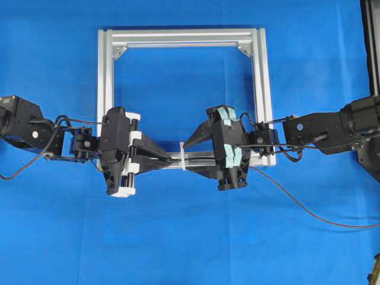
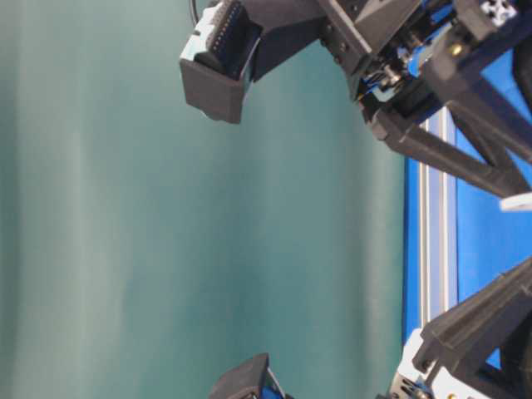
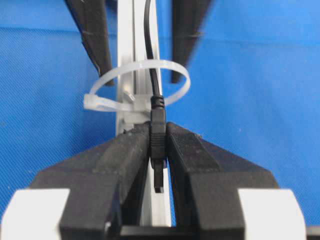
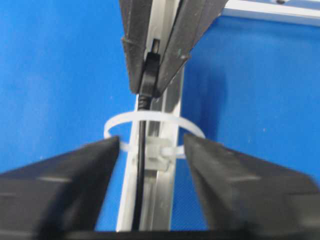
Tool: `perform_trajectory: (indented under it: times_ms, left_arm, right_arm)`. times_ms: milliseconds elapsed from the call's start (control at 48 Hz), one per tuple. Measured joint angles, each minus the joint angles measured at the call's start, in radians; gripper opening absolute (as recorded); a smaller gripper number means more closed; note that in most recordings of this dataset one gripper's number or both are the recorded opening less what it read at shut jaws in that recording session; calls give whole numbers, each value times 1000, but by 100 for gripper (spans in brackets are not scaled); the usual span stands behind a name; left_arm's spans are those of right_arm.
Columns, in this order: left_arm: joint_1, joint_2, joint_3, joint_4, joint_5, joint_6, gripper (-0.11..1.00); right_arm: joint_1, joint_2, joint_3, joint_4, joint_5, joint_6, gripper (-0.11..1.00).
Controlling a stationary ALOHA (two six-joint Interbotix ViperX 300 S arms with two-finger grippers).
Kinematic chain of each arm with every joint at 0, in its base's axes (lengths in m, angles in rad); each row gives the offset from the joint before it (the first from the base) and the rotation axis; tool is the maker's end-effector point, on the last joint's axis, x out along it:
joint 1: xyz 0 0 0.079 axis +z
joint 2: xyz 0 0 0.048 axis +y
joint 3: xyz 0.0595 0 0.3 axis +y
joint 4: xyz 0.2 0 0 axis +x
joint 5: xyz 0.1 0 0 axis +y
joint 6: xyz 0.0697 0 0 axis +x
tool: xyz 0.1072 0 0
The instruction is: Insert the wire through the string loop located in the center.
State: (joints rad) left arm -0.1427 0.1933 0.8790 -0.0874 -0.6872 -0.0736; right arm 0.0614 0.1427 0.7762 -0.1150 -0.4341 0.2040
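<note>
The white string loop [image 3: 112, 77] stands on the near rail of the aluminium frame [image 1: 104, 77]. The dark wire [image 3: 148, 45] passes through the loop. My left gripper [image 3: 158, 131] is shut on its black plug just past the loop, and the plug's tip sticks out behind the pads. Seen from overhead, the left gripper [image 1: 172, 158] and right gripper [image 1: 190, 157] face each other across the string loop [image 1: 183, 159]. My right gripper [image 4: 151, 142] is open, its fingers either side of the rail. The wire [image 4: 140, 165] runs between them, touching neither.
The wire [image 1: 309, 209] trails off over the blue cloth towards the right edge. A dark stand [image 1: 371, 41] rises at the far right. The frame's other rails enclose a square of blue cloth behind both grippers.
</note>
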Motion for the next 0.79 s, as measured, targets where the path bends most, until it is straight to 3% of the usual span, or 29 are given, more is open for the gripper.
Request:
perform_trajectory:
  times_ms: [83, 146, 562, 791]
  left_arm:
    - [0, 0, 0, 0, 0, 2, 8]
    - [2, 0, 0, -2, 0, 2, 8]
    - [0, 0, 2, -2, 0, 5, 8]
    - [0, -49, 71, 0, 0, 5, 8]
  right_arm:
    - [2, 0, 0, 0, 2, 2, 88]
    - [2, 0, 0, 0, 2, 2, 96]
    - [2, 0, 0, 0, 5, 0, 94]
    - [3, 0, 0, 0, 5, 0, 94]
